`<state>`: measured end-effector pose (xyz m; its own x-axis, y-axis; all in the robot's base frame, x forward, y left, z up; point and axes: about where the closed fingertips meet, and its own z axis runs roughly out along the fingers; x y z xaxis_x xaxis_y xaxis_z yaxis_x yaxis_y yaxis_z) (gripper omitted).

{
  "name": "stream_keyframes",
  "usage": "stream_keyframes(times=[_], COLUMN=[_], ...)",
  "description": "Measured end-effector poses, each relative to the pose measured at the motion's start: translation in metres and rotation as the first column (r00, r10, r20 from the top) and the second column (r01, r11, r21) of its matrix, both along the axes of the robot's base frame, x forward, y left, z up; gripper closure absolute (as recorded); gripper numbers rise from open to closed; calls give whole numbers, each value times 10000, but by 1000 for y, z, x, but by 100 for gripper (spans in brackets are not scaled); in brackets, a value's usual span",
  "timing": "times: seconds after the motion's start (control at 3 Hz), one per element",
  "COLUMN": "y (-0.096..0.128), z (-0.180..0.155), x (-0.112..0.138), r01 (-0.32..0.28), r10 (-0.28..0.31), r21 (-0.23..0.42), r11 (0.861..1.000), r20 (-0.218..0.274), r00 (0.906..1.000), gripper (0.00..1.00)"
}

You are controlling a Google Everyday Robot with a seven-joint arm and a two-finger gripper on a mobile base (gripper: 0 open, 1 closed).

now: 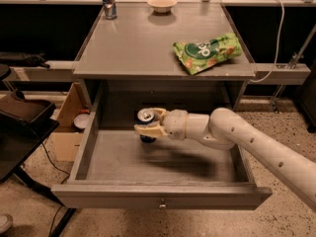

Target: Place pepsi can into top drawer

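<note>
Gripper [149, 129] pinches the pepsi can [146, 115] side-on, reaching in from the right. The can is upright, long axis vertical, inside the open top drawer [123, 197], far, left of centre. The floor lies straight below the can, so I'd expect a short lowering; can't tell if the base touches.

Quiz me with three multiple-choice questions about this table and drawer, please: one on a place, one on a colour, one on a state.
1. Where is the pepsi can? A on the floor; B in the end effector, within the top drawer; C on a shelf.
2. What colour is the snack bag on the tabletop? A green; B red; C yellow.
3. The top drawer is: A shut; B missing; C pulled open.
Answers: B, the end effector clasps it inside the drawer; A, the bag is plainly green; C, its grey floor lies exposed.
</note>
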<state>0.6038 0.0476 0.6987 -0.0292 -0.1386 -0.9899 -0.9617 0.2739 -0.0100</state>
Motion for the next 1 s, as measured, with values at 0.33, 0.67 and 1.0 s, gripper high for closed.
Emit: stream_keyframes(times=[0.33,0.67,1.0], y=[2,2,2], z=[-5,-5,-5], x=[0,0,0], r01=[-8,-8,-9], r10=[9,9,10], r21=[39,39,39], r11=[10000,10000,10000], r20=[-60,-60,-60], r00=[10000,10000,10000], gripper=[84,62,31])
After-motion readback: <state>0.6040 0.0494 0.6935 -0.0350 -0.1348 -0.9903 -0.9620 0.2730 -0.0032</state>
